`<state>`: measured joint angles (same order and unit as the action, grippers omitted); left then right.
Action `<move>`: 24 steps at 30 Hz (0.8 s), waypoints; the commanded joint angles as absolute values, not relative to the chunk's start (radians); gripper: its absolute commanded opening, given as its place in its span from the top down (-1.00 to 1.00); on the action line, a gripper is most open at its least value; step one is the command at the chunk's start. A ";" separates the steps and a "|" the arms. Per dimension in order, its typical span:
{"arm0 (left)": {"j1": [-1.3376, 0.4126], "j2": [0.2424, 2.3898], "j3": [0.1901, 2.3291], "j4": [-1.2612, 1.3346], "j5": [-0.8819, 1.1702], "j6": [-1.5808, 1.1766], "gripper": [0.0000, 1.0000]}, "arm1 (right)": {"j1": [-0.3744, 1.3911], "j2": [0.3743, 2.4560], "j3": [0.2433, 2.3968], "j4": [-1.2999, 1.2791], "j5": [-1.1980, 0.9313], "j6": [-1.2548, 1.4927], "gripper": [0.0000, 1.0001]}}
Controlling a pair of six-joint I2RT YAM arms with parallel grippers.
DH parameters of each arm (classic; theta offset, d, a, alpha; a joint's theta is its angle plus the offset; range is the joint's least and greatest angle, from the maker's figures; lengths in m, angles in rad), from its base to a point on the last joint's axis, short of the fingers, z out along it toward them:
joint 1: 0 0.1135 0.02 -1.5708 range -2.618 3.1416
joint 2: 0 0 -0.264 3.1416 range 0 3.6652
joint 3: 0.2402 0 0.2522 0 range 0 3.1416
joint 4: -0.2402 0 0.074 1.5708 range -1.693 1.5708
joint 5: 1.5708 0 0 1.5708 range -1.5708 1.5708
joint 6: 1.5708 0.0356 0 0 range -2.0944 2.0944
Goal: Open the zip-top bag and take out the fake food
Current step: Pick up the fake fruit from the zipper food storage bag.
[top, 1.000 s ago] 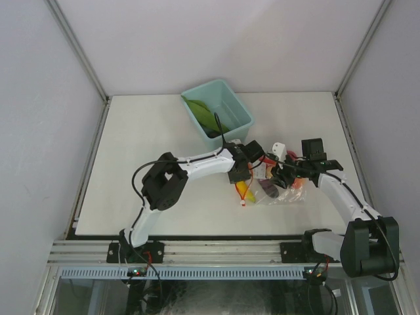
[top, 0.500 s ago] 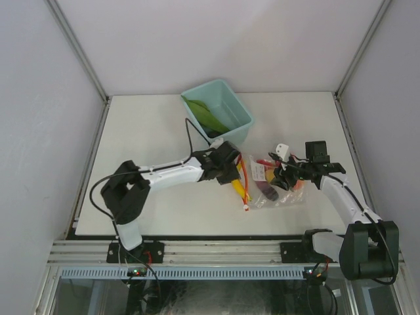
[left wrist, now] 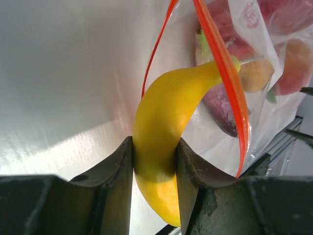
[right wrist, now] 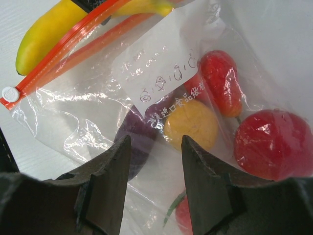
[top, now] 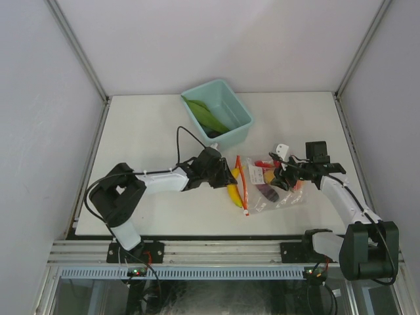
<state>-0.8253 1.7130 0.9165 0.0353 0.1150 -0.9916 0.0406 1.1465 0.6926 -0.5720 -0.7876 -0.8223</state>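
The clear zip-top bag (top: pixel 279 190) lies right of centre, its red-orange zipper strip (top: pixel 243 185) open. My left gripper (top: pixel 222 177) is shut on a yellow banana (top: pixel 232 191), held at the bag's mouth; in the left wrist view the banana (left wrist: pixel 164 117) sits between my fingers (left wrist: pixel 117 166) with its tip by the strip (left wrist: pixel 222 63). My right gripper (top: pixel 283 177) rests over the bag with its jaws apart (right wrist: pixel 155 147). Inside the bag (right wrist: pixel 161 68) are a purple eggplant (right wrist: pixel 137 142), a yellow piece (right wrist: pixel 191 125), a red apple (right wrist: pixel 274 144) and a red-orange piece (right wrist: pixel 222 85).
A teal bin (top: pixel 243 113) stands behind the bag with a long green piece (top: pixel 205 117) inside. A small white part is mounted on the right gripper. Walls stand at the back and both sides.
My left gripper has drawn back a little to the left with the banana, still held at the bag's mouth. The right gripper has stayed on the bag.
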 commanded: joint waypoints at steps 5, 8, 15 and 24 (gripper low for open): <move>-0.824 1.628 0.981 -0.182 0.028 -0.746 0.90 | 0.038 1.129 0.693 -0.556 -0.808 -0.818 0.08; -0.824 1.606 0.989 -0.263 -0.031 -0.704 0.91 | 0.037 1.130 0.692 -0.556 -0.808 -0.819 0.08; -0.825 1.534 0.989 -0.376 -0.161 -0.629 0.99 | 0.035 1.129 0.686 -0.551 -0.808 -0.819 0.07; -0.826 1.401 0.962 -0.492 -0.364 -0.538 0.99 | 0.031 1.110 0.687 -0.574 -0.854 -0.838 0.02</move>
<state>-0.8261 1.4883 0.9337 -0.4385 -0.2344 -0.6041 0.0383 1.1458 0.6846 -0.5735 -0.7944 -0.8246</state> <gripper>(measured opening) 0.388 0.482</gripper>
